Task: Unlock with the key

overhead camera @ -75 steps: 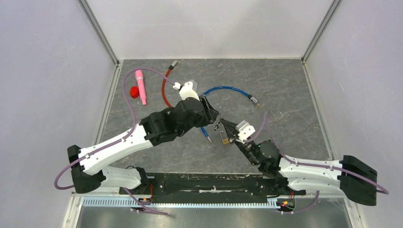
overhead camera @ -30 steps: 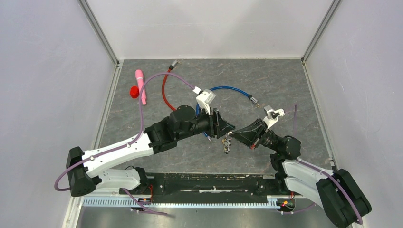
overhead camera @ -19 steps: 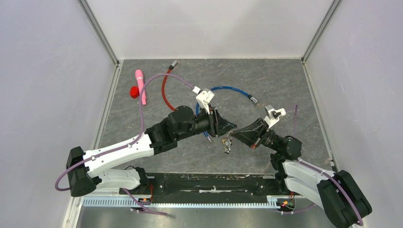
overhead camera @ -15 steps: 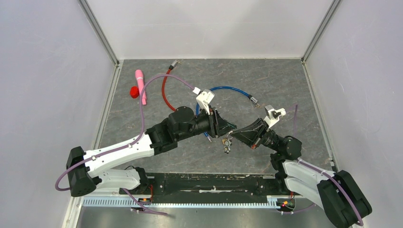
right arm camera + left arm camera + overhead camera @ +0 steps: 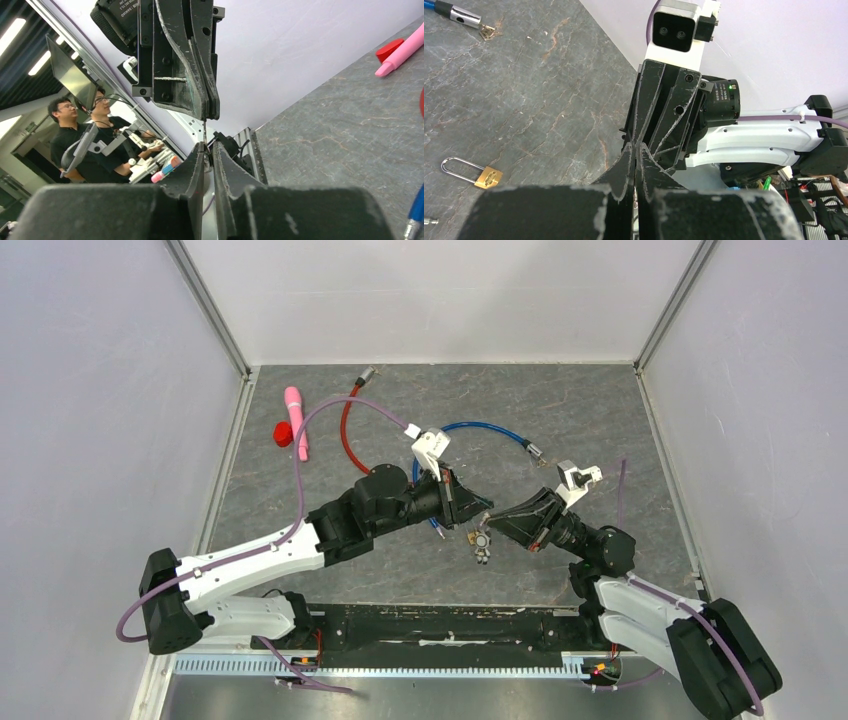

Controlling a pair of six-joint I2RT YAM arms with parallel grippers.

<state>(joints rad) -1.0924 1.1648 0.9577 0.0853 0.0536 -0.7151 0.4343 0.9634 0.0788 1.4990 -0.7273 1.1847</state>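
Brass padlock (image 5: 473, 174) lies flat on the table (image 5: 534, 90), shackle closed. Near it, the left gripper (image 5: 634, 146) and right gripper (image 5: 207, 146) meet tip to tip, both pinched on a thin key (image 5: 204, 132).

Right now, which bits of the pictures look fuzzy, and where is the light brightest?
Left wrist view: the left fingers loom close and blurry, while the padlock looks sharp. Right wrist view: the right fingers are soft too, and ceiling lights glare at the left. Top view: even light, soft shadows on the table.
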